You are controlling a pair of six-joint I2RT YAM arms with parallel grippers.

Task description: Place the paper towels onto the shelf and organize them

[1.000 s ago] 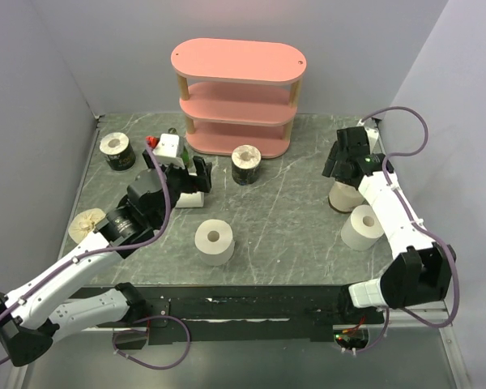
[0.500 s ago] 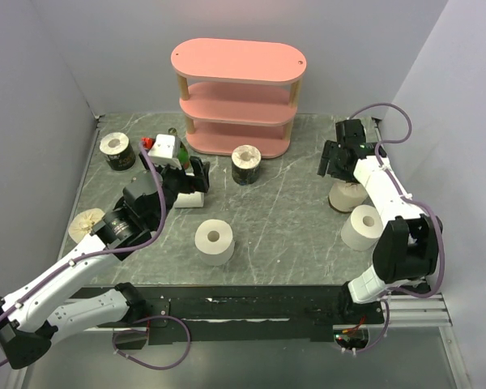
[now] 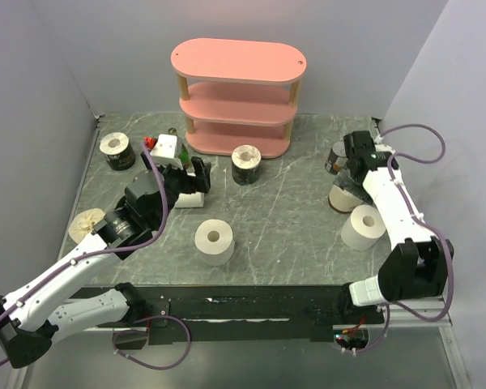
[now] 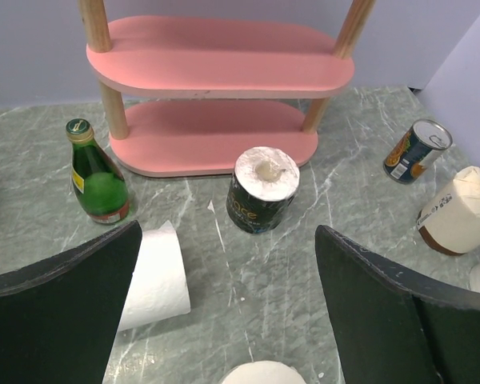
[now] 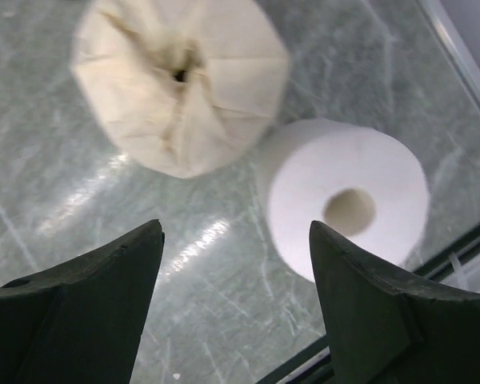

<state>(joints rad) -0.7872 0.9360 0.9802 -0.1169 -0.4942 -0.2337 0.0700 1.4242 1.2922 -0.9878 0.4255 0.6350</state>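
Note:
The pink shelf (image 3: pixel 238 61) stands at the back, its boards bare; it also shows in the left wrist view (image 4: pixel 224 68). My left gripper (image 3: pixel 183 173) is open and empty over a white roll lying on its side (image 4: pixel 156 276). A dark-banded roll (image 4: pixel 262 190) stands ahead of it. Another dark-banded roll (image 3: pixel 117 151) is at the far left. A cream roll (image 3: pixel 85 223) lies left, and a white roll (image 3: pixel 215 241) stands in the middle. My right gripper (image 5: pixel 236 304) is open and empty above a cream roll (image 5: pixel 180 80) and a white roll (image 5: pixel 348 204).
A green glass bottle (image 4: pixel 96 172) stands left of the shelf's foot. A small metal can (image 4: pixel 416 150) stands at the right near the cream roll. A red object sits by the bottle. Grey walls close in both sides.
My right wrist has swung and shifted slightly right over the cream roll, still open. My left arm has hardly moved.

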